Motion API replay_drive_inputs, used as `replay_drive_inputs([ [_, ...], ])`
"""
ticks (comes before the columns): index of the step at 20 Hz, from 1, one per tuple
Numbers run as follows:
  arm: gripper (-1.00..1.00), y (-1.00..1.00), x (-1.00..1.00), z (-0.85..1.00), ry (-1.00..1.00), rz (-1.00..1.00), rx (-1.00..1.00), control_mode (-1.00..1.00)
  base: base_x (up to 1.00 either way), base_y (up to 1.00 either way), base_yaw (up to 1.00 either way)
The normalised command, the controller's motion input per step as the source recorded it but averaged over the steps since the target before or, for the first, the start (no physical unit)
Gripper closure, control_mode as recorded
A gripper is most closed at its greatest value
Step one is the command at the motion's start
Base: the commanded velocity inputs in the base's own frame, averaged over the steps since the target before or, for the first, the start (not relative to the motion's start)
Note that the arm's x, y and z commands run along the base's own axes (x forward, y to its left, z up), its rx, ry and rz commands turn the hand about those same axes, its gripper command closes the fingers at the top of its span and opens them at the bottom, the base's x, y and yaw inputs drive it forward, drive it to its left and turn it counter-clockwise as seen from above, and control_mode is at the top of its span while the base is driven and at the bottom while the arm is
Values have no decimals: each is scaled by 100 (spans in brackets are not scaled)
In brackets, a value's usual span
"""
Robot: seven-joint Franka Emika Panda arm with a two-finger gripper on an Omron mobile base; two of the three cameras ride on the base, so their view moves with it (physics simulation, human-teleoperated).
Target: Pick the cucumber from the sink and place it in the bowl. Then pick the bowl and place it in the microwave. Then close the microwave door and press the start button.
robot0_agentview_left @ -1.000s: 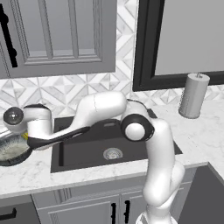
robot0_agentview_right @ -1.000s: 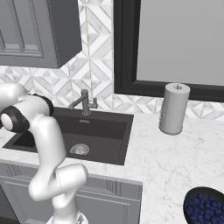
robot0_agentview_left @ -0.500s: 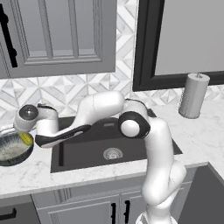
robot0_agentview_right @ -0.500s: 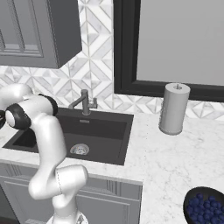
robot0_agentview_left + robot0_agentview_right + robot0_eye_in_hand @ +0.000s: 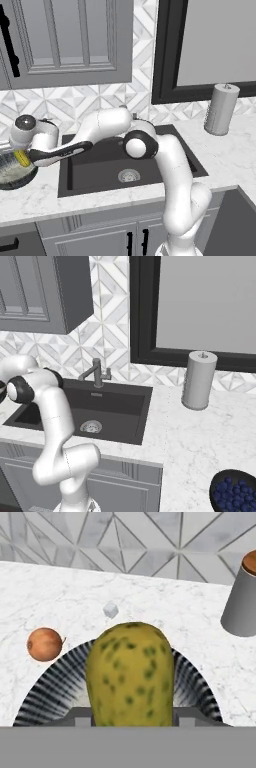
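Soft, even light is filling all three rendered views, leaving no glare and only faint shadows, the darkest lying inside the sink [image 5: 150,165]. Edges are staying crisp with no blur or bending at the borders. In the hand view the cucumber [image 5: 131,674] is looming large and close, its speckles looking slightly soft against the sharper counter [image 5: 165,617].

Directly below the pincer [image 5: 21,158] the bowl [image 5: 12,172] lies open; ahead, an onion [image 5: 44,644] and grey canister [image 5: 242,605] flank clear marble.
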Motion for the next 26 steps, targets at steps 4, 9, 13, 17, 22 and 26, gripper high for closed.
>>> replay_drive_inputs([
  [4, 100, 0, 0, -46, 0, 0, 0, -100, 0, 0, 0],
  [9, 100, 0, 0, -42, 0, 0, 0, -100, 0, 0, 0],
  [13, 100, 4, 14, -28, 0, 0, 0, -100, 0, 0, 0],
  [17, 100, 4, 6, -23, 0, 0, 0, -100, 0, 0, 0],
  [22, -100, 0, -1, -6, 0, 0, 0, -100, 0, 0, 0],
  [26, -100, -16, -16, 0, -1, 0, 0, -100, 0, 0, 0],
])
